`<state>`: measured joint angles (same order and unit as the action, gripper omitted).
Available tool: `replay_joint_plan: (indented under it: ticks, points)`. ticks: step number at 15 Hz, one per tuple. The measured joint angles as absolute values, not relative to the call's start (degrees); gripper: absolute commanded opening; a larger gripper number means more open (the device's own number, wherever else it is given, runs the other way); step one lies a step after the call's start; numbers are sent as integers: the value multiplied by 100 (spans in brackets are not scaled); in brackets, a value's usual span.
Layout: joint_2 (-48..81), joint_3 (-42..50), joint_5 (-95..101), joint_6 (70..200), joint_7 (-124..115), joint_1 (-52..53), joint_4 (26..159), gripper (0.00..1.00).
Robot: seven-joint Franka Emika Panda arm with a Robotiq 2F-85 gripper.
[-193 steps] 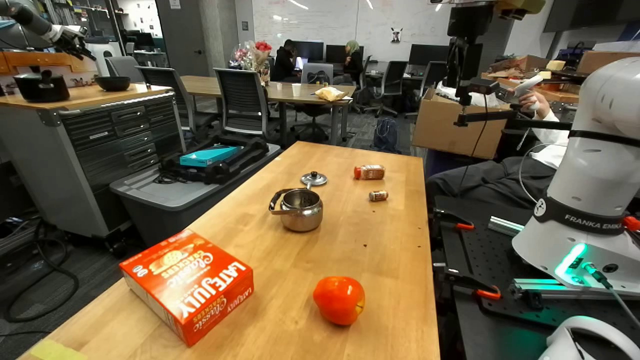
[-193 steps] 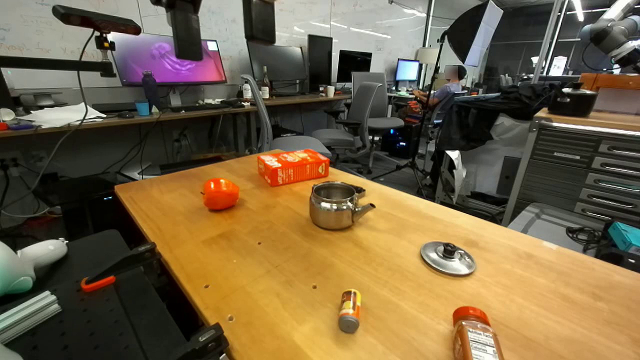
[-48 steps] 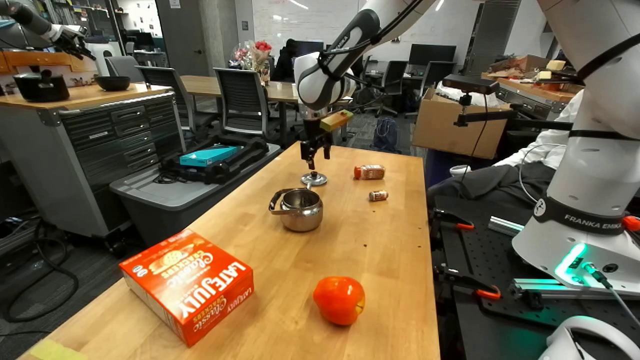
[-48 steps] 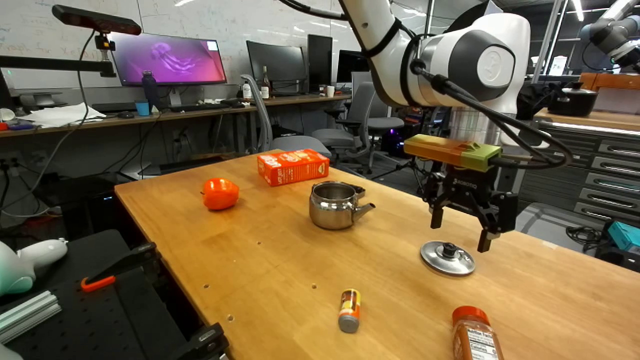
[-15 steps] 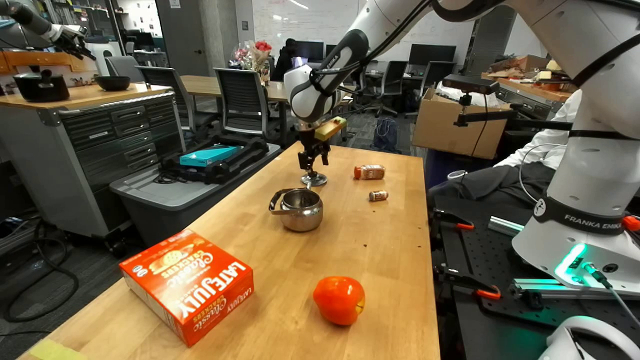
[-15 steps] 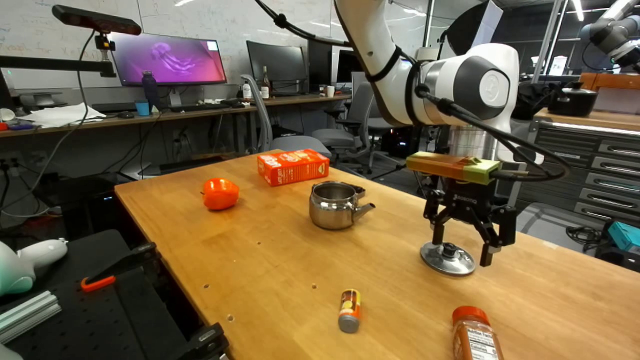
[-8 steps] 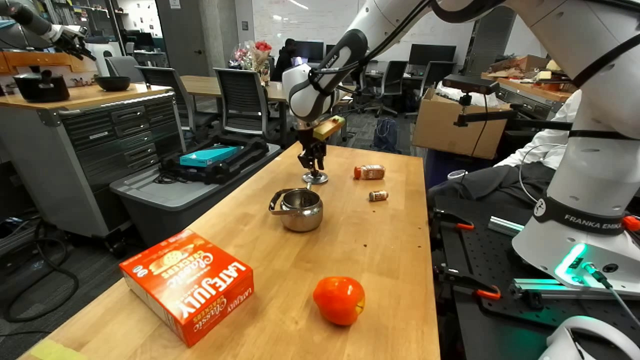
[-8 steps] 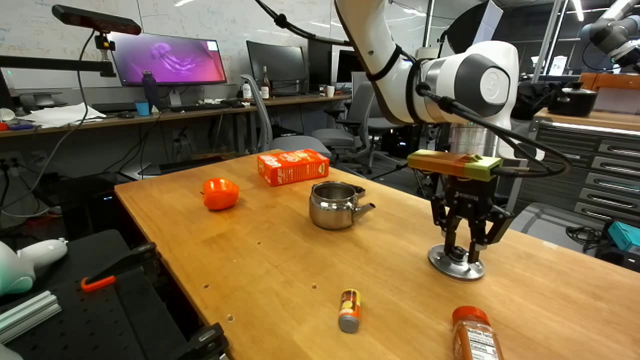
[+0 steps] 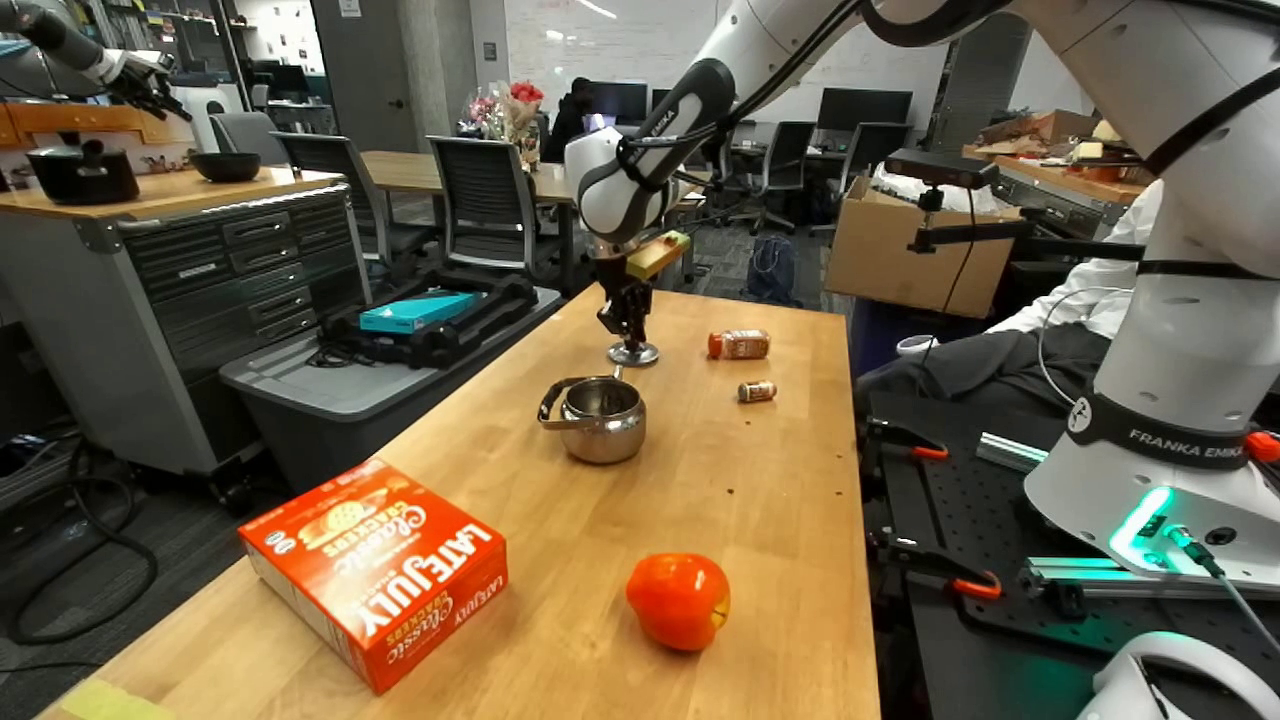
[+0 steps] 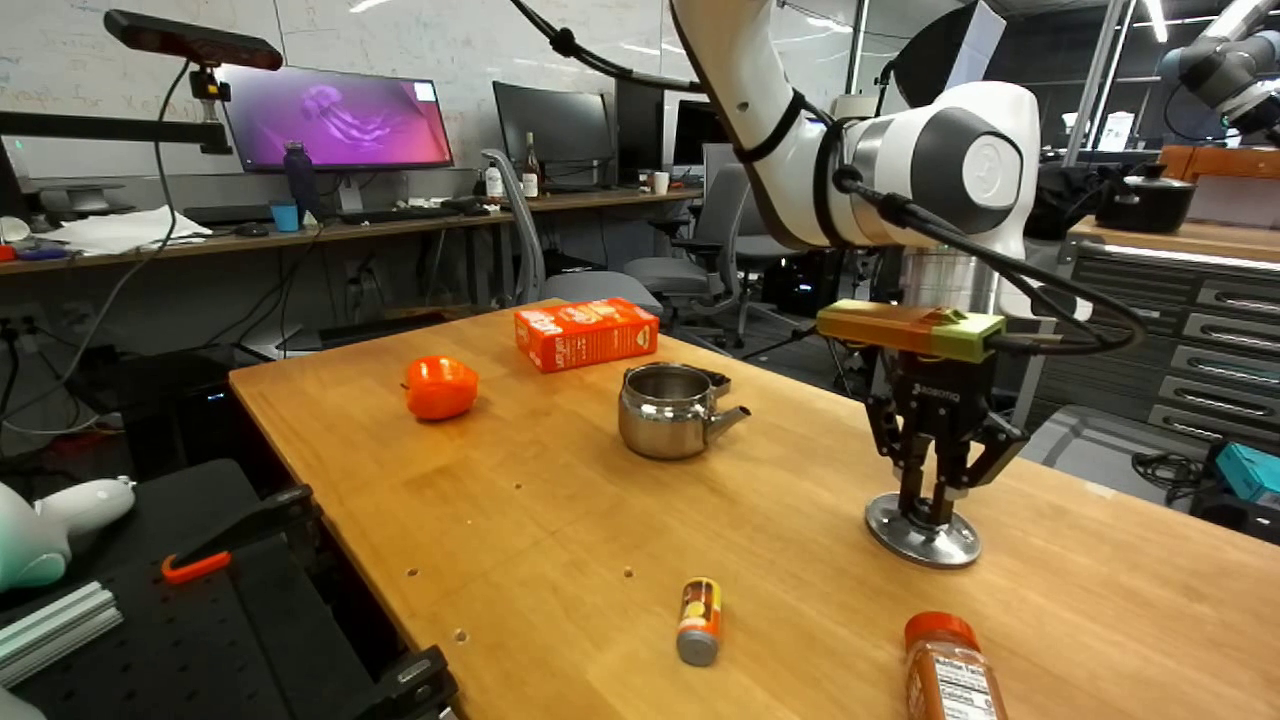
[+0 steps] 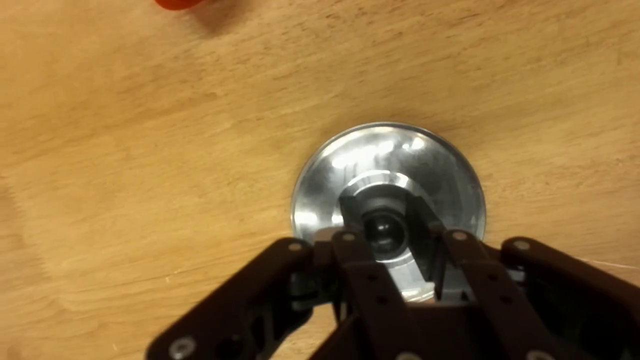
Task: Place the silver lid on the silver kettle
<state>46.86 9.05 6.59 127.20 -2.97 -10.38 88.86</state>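
Pinching silver lid (image 11: 387, 157) by knob (image 11: 384, 231), end effector (image 10: 926, 510) clamped on it; silver kettle (image 10: 664, 424) upright on table (image 10: 560, 570), apart from lid

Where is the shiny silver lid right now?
In an exterior view, the lid sits on the table, to the right of the kettle and just behind the red-capped jar. The pincer is closed on its knob.

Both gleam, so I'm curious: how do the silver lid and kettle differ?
The silver lid is a shallow disc with a dark knob; the silver kettle is deeper, with a spout. The gripper clasps the lid's knob; the kettle stands untouched. Both are shiny metal.
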Motion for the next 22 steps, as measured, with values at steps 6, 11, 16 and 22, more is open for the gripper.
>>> replay_joint_plan:
  ticks: [6,11,16,22]
  points:
    - [4618,917,704,12721,-302,-964,8879,7]
    - [4242,990,892,12692,-323,-780,8945,7]
    - [3331,964,903,12677,-312,-617,9491,7]
    - [2082,815,900,12431,-68,-562,10405,7]
